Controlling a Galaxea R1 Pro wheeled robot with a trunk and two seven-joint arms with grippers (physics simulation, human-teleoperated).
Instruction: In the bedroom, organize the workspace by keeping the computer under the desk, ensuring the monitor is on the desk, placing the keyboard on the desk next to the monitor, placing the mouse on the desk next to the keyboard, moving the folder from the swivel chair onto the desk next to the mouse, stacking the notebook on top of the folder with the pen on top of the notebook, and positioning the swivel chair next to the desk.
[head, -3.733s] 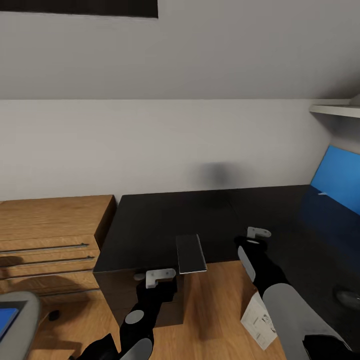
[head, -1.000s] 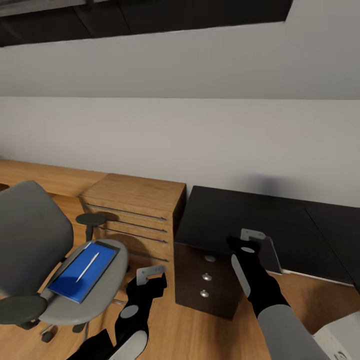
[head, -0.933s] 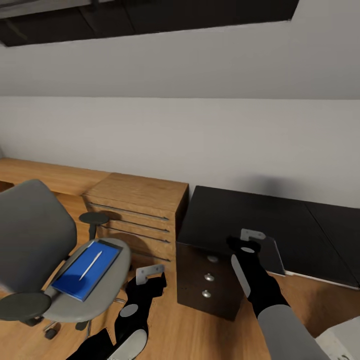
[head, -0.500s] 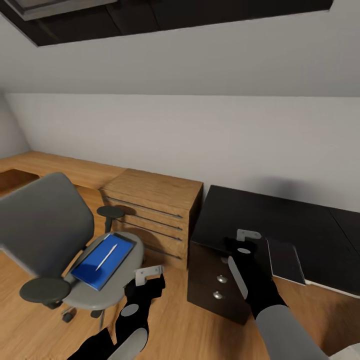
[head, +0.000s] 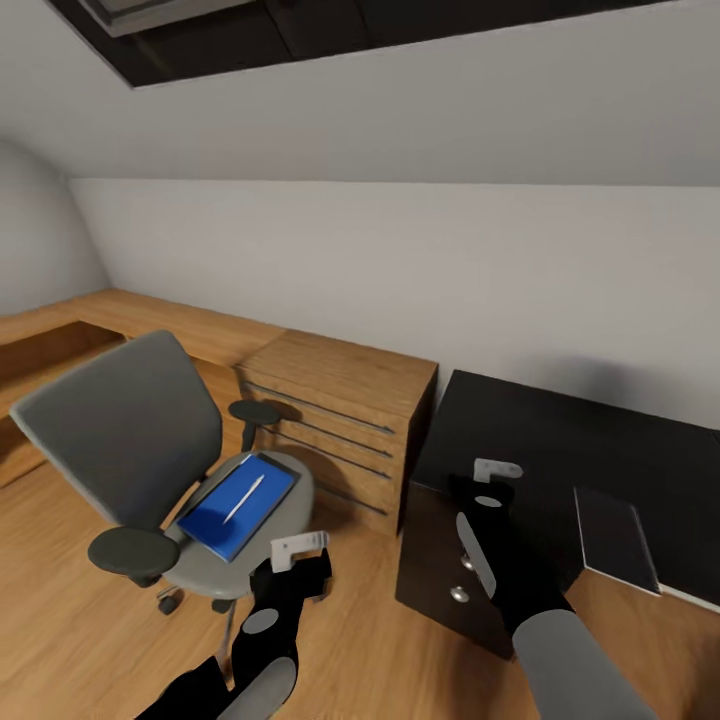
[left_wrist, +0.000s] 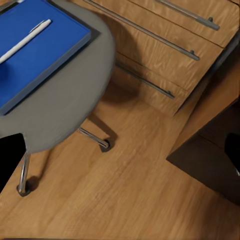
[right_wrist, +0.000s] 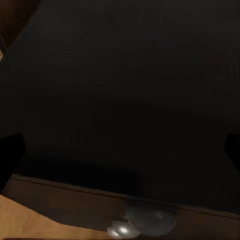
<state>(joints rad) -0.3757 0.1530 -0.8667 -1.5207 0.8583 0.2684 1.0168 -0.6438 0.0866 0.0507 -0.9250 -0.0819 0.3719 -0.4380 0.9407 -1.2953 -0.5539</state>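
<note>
The swivel chair (head: 150, 470) stands on the wooden floor (head: 60, 620), just beside the wooden drawer chest (head: 340, 420) and a little way from the black desk (head: 570, 440). On the chair's grey seat (left_wrist: 75, 95) lies a blue folder (head: 240, 492), near the seat's back edge. A white pen (head: 243, 498) rests on top of it. (A notebook may lie between them, but the pictures do not make that clear.)

On the desk, near its front edge, lies a flat dark thing with a pale rim (head: 615, 538). It is too hard to tell what it is.

The left gripper (head: 297, 549) hangs above the floor just beside the front edge of the seat. Its fingers stand apart and hold nothing. The right gripper (head: 494, 470) hangs over the front left corner of the desk, and its fingers are also spread wide with nothing between them.

Most of the job looks left to do. The folder is not yet on the desk, the pen needs stacking there, and the chair is not next to the desk yet. The left arm seems nearest to the folder, so picking it up is likely the step at hand.
</note>
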